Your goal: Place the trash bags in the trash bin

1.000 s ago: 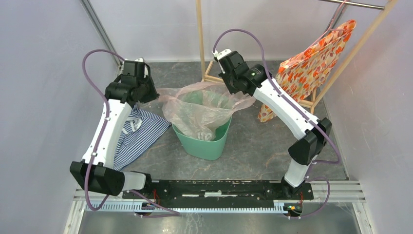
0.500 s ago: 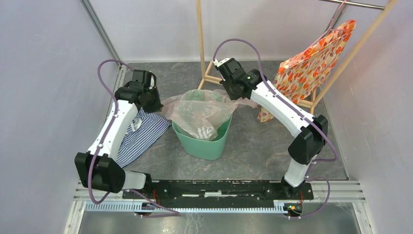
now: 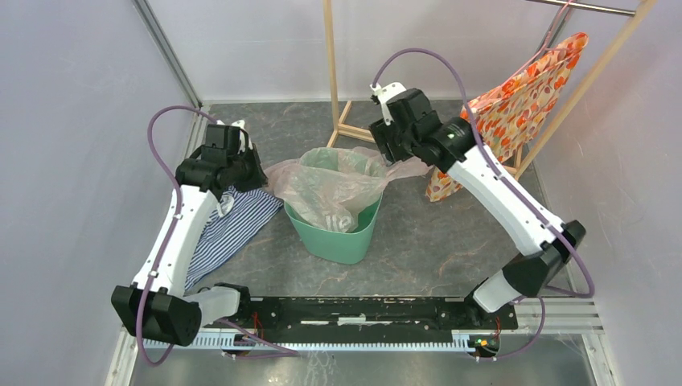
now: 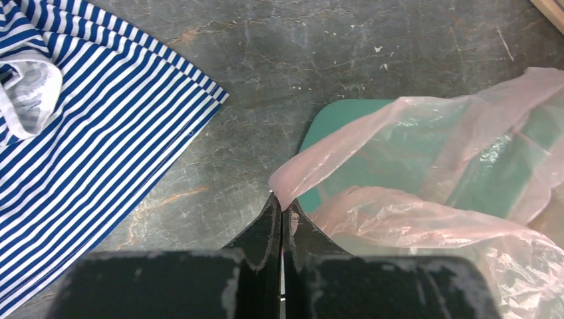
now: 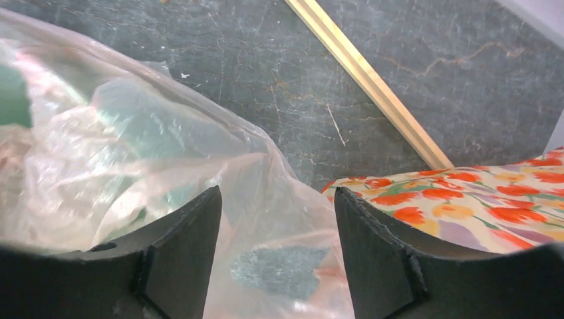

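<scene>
A pale-pink translucent trash bag (image 3: pixel 330 185) is draped over and into the mint-green trash bin (image 3: pixel 338 240) at the middle of the floor. My left gripper (image 3: pixel 256 172) is at the bin's left rim, shut on a corner of the bag's left edge. In the left wrist view the pinched tip (image 4: pixel 281 203) holds the pink film (image 4: pixel 399 126) over the green rim (image 4: pixel 336 116). My right gripper (image 3: pixel 396 157) hovers over the bin's back right corner. It is open (image 5: pixel 276 194), and the bag's right flap (image 5: pixel 266 232) lies loose beneath its fingers.
A blue-white striped cloth (image 3: pixel 232 219) lies on the floor left of the bin, under my left arm. An orange floral bag (image 3: pixel 515 104) hangs on a wooden rack (image 3: pixel 330 72) at the back right, close to my right gripper. Grey walls enclose both sides.
My right gripper has opened, let go of the bag's right edge, and shifted right and up. The left arm moved slightly down, still pinching the bag.
</scene>
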Tool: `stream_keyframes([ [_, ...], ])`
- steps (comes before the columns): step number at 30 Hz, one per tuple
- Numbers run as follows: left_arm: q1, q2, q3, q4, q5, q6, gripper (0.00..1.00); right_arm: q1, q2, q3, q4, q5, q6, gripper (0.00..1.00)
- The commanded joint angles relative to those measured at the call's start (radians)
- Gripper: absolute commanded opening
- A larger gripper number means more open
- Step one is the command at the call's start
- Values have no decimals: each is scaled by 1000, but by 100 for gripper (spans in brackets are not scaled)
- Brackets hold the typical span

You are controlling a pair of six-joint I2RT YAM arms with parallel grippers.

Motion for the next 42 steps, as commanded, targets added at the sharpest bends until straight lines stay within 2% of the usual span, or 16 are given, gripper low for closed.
stream_keyframes([
  [1,6,-27,0,11,68,51,2,0,-89,57,-5,-71,-9,74],
  [3,6,-27,-1,7,73,54,2,1,-113,71,-4,-100,-17,78],
  [6,6,-30,-1,8,81,53,2,7,-144,77,37,-225,-46,82],
  [13,5,-24,1,7,86,64,2,83,-85,136,85,-511,-115,82],
  [17,6,-19,-1,7,90,63,2,155,-20,182,80,-542,-122,80],
  [24,5,-13,-2,3,89,73,2,200,44,134,128,-564,-110,75],
  [38,5,-12,-3,6,97,76,2,229,90,121,165,-545,-64,54],
  [40,5,-10,-3,7,98,75,2,230,92,122,163,-551,-59,48],
  [42,5,-12,-4,9,103,74,2,234,92,116,159,-557,-57,37],
])
